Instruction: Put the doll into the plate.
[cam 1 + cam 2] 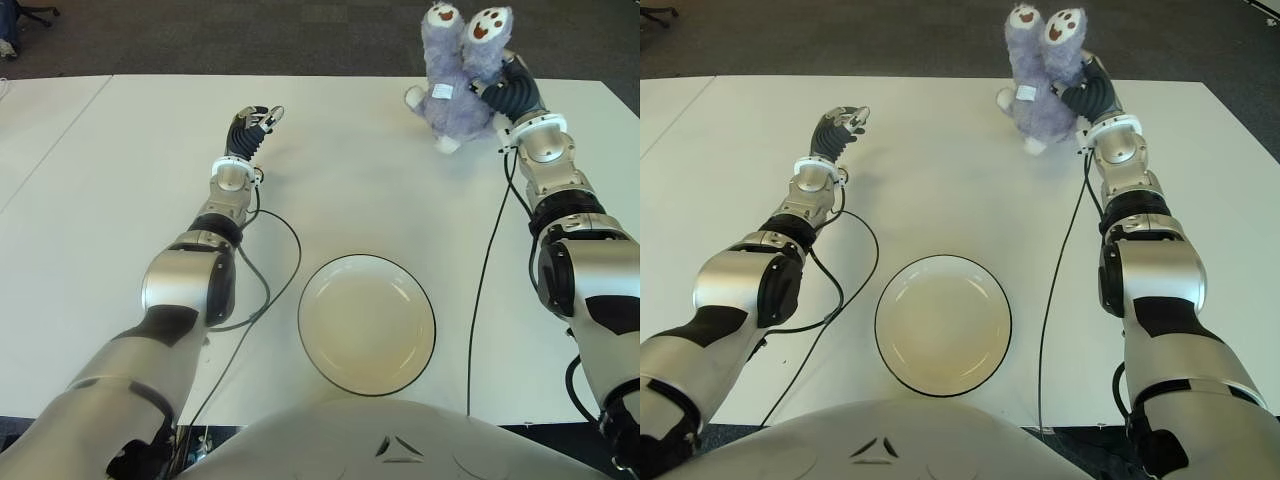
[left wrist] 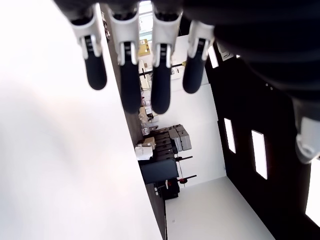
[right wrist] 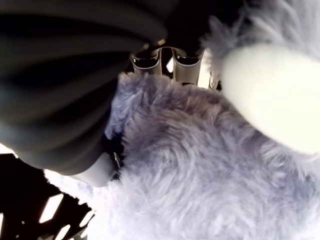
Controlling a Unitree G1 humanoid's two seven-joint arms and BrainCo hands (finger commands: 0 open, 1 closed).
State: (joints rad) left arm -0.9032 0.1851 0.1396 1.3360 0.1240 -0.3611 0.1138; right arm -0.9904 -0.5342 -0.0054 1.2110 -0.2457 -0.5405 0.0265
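A fluffy lilac doll [image 1: 458, 78] with white paws is at the far right of the white table [image 1: 120, 180], upside down with its feet up. My right hand [image 1: 500, 92] is pressed against its right side, fingers curled into the fur [image 3: 200, 165] in the right wrist view. A round cream plate [image 1: 366, 322] with a dark rim lies near the table's front edge, far from the doll. My left hand [image 1: 252, 125] shows at the table's far left middle, fingers [image 2: 125, 75] partly curled and holding nothing.
Black cables [image 1: 270, 285] trail from both arms over the table, one curling just left of the plate, another [image 1: 485, 290] running down its right. Dark carpet [image 1: 250, 35] lies beyond the table's far edge.
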